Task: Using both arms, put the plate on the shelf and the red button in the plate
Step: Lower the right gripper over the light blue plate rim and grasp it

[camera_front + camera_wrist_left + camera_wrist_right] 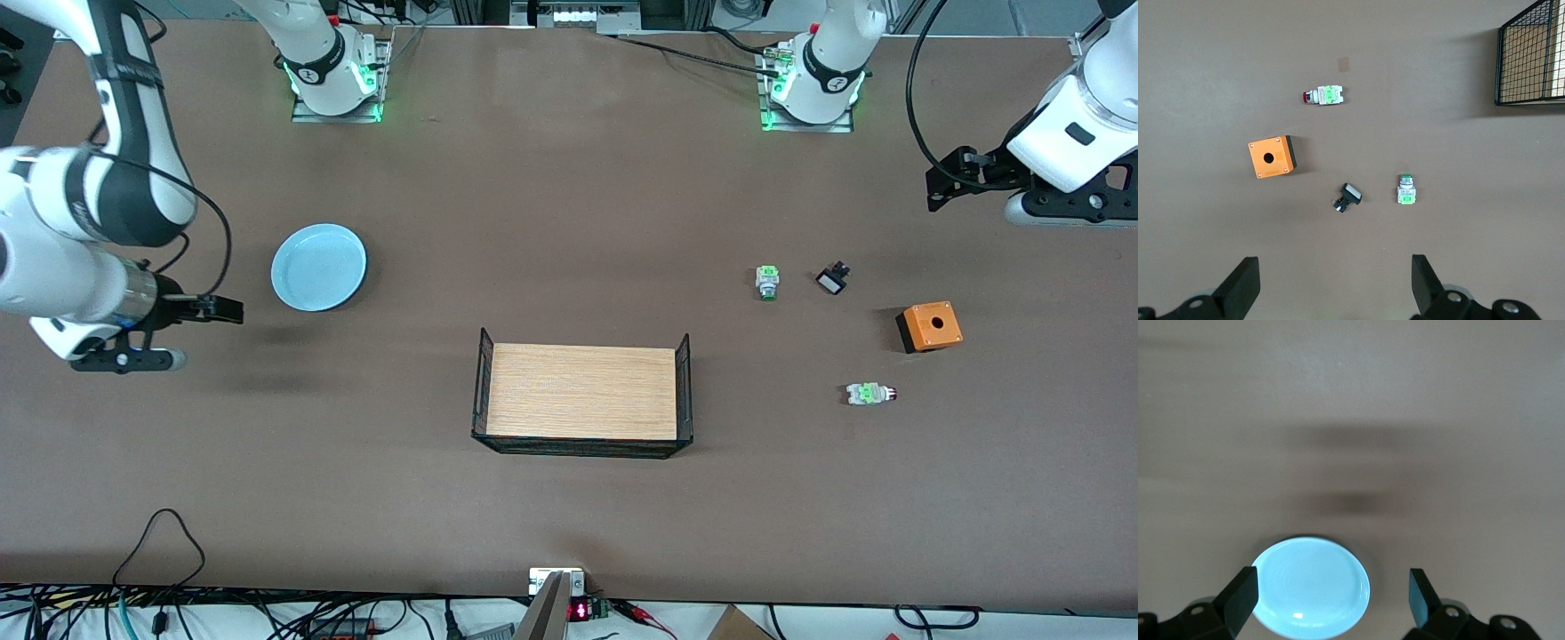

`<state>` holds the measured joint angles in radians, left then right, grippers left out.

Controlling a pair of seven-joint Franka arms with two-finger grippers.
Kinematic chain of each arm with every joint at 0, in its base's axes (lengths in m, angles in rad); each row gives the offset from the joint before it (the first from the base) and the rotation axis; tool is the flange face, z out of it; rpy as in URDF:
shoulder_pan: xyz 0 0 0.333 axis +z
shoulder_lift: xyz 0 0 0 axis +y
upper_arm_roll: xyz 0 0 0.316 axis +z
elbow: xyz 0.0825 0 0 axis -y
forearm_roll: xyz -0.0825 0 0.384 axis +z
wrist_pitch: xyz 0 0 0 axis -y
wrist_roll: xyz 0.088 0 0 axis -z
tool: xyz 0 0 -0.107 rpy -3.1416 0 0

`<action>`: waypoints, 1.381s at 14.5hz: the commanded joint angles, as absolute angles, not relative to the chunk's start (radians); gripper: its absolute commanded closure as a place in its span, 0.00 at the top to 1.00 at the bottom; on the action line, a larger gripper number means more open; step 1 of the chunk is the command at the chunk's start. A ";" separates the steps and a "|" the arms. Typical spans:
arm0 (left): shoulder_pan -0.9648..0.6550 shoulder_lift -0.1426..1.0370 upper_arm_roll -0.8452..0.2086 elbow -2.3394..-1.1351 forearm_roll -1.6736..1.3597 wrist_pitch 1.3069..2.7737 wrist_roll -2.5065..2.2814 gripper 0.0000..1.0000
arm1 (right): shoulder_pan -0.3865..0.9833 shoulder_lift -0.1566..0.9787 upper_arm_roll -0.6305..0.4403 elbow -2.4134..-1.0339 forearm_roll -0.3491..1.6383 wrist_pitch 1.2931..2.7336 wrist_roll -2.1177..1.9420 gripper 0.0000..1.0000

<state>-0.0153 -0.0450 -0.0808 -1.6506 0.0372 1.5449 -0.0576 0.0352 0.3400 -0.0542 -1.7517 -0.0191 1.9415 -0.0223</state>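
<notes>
The pale blue plate [318,267] [1311,587] lies flat on the brown table toward the right arm's end. My right gripper [124,360] [1332,577] hangs open in the air beside it, holding nothing. The red button [871,393] [1323,97] lies on its side toward the left arm's end, its dark red tip pointing away from the basket. My left gripper [1062,209] [1335,267] is open and empty, high over the table near that end, apart from the small parts.
A wire basket [685,373] [1531,60] with a wooden floor stands mid-table. Near the red button are an orange box [929,326] [1271,157] with a hole, a green-capped part [767,282] [1405,190] and a small black-and-white part [832,280] [1348,197].
</notes>
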 commanded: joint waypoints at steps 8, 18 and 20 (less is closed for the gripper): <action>-0.017 -0.038 -0.086 -1.628 0.021 1.523 -0.052 1.00 | -0.034 0.287 -0.054 -2.196 -0.020 2.314 -0.100 1.00; -0.018 -0.038 -0.089 -1.628 0.023 1.523 -0.054 1.00 | -0.043 0.293 -0.049 -2.336 -0.020 2.391 -0.118 1.00; -0.017 -0.038 -0.087 -1.629 0.021 1.523 -0.052 1.00 | -0.057 0.295 -0.049 -2.345 -0.020 2.399 -0.181 1.00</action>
<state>-0.0158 -0.0450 -0.0898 -1.6506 0.0372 1.5446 -0.0576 -0.0320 0.3270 -0.0560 -2.3035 -0.0194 2.3760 -0.1175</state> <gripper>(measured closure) 0.000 0.000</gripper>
